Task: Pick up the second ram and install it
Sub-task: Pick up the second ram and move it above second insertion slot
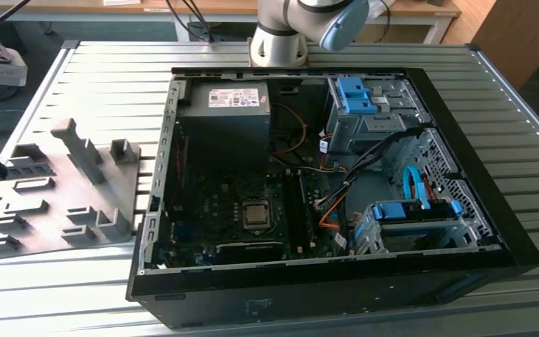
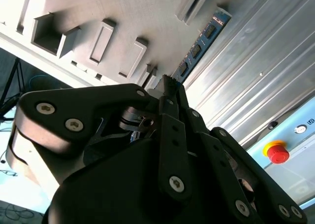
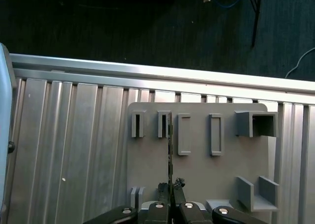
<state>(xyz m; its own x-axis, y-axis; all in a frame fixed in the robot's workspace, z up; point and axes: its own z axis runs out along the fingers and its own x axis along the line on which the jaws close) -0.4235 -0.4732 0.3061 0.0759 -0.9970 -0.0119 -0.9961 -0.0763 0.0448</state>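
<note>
The arm point(image 1: 283, 31) is mounted at the tabletop's point(image 3: 74, 150) far edge, beyond the open computer case point(image 1: 494, 232) in the exterior view. Its wrist is turned down over the grey slotted tray point(image 3: 197, 160), which lies on the ribbed tabletop at the exterior view's left of the case. In both wrist views the claw point(image 3: 171, 184) has its fingers drawn together, clamped on one end of the second ram point(image 2: 199, 49). The ram stretches away from the fingertips point(image 2: 167, 103) across the tray, edge-on in the first wrist view, its black chips showing in the second wrist view.
</note>
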